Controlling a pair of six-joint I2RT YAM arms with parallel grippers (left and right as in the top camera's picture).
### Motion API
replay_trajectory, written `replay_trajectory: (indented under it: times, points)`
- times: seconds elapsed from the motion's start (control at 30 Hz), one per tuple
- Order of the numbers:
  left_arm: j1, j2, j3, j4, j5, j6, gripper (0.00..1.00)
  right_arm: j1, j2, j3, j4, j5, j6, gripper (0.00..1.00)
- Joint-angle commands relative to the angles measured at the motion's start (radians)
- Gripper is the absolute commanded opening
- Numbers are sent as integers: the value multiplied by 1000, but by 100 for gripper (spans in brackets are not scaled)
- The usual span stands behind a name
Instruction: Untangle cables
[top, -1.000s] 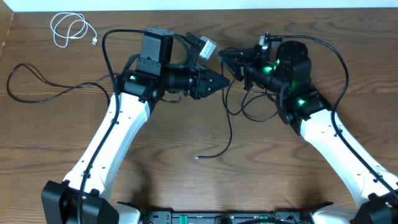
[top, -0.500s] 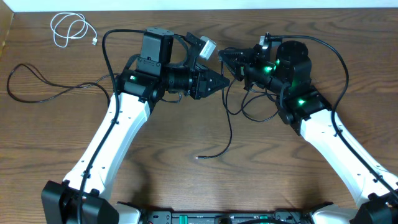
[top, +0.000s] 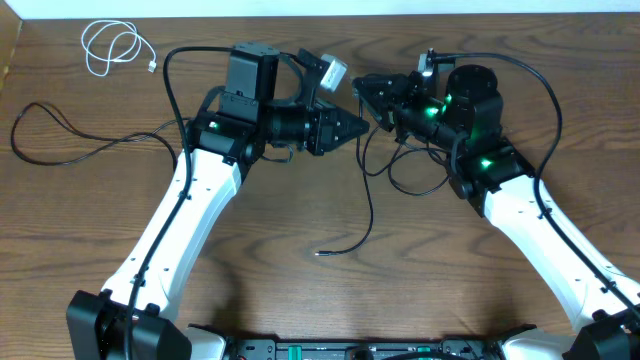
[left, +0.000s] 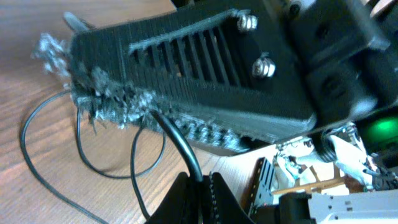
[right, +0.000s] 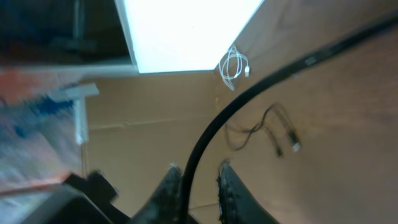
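A thin black cable (top: 370, 190) hangs between the two grippers at the table's middle, and its plug end (top: 320, 252) lies on the wood. My left gripper (top: 358, 128) is shut on this cable (left: 180, 146), pinched at the fingertips (left: 200, 178). My right gripper (top: 368, 92) stands just above and right of it, open a little. The same cable (right: 249, 102) runs between its fingers, against the left finger (right: 171, 180). A second black cable (top: 60, 140) lies at the far left. The coiled white cable (top: 112, 45) sits at the back left corner.
In the left wrist view the right gripper's ridged finger (left: 186, 68) fills the frame close above my left jaws. Thicker black robot wires (top: 530, 80) loop over both arms. The white cable (right: 235, 65) and a black cable (right: 267, 130) show far off in the right wrist view.
The right gripper's jaws have parted slightly from the black cable. The left gripper has pinched tighter on it. Both arms have hardly moved.
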Motion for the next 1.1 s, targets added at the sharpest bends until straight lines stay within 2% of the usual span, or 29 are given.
replay_trajectory:
  times: [0.0, 0.07, 0.2, 0.33, 0.47, 0.6, 0.7, 0.83, 0.93, 1.07]
  points:
    - [27, -10, 14, 57, 16, -167, 7, -31, -1, 10, 0, -31, -192, 28]
    - [40, -12, 14, 83, 16, -229, 7, -60, -1, 10, 1, -88, -264, 40]
    - [55, -33, 14, 110, 10, -247, 8, -141, -7, 10, 2, -233, -345, 53]
    - [70, -94, 18, 112, -114, -300, 7, -257, -7, 10, 0, -377, -397, 73]
    - [74, -180, 31, 113, -214, -299, 7, -371, -7, 10, -56, -491, -502, 75]
    - [75, -243, 63, 116, -258, -300, 8, -409, -7, 10, -262, -478, -701, 76]
    - [76, -262, 107, 115, -263, -326, 8, -401, -7, 10, -492, -314, -864, 77]
    - [101, -249, 194, 70, -327, -465, 7, -367, -7, 11, -712, -109, -1040, 80]
    - [137, -220, 285, 25, -324, -519, 7, -349, -7, 11, -771, -81, -1103, 84]
    - [146, -187, 414, 2, -316, -547, 7, -335, -7, 12, -747, -135, -1123, 92]
